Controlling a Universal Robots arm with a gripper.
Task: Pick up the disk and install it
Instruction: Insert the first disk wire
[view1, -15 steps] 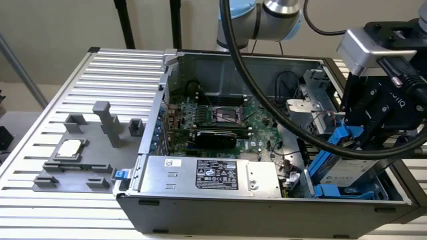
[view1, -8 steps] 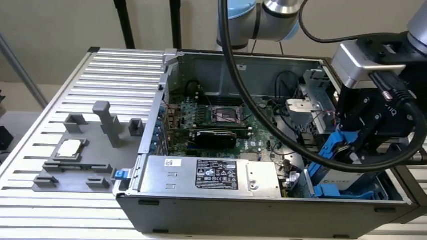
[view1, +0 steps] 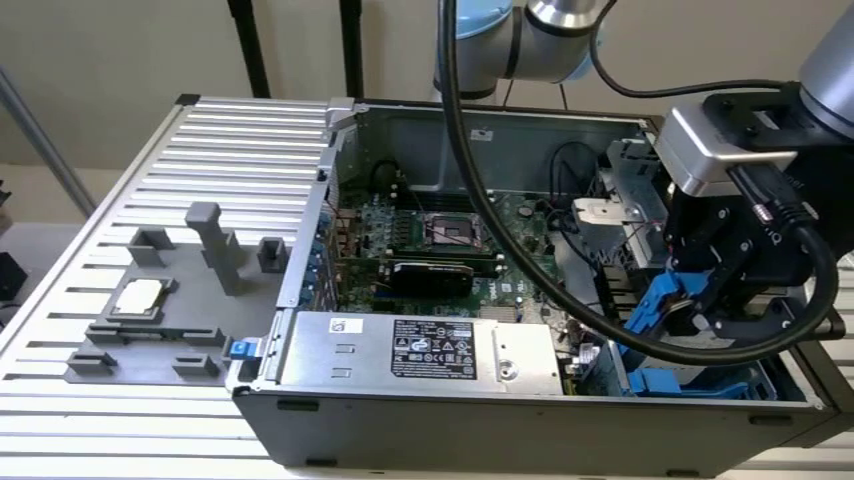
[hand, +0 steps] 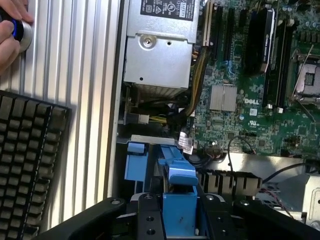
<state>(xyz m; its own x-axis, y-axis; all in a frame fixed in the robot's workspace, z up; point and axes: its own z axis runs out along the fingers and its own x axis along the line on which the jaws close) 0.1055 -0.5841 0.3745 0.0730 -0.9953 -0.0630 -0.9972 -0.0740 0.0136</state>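
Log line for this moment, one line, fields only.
gripper shut on disk | disk over blue drive bay | computer case open

Exterior camera: high above the ribbed aluminium tabletop (view1: 240, 150), off the 6 o'clock side of the open grey metal computer case (view1: 534, 430), tilted down, mid-range.
Wrist camera: close, looking down into the case past the black hand (hand: 179, 220) gripping the blue-framed disk (hand: 181, 175).
Shared: green motherboard (view1: 521, 215) (hand: 250, 125), silver box with black label (view1: 427, 350) (hand: 157, 55), tabletop (hand: 75, 60).
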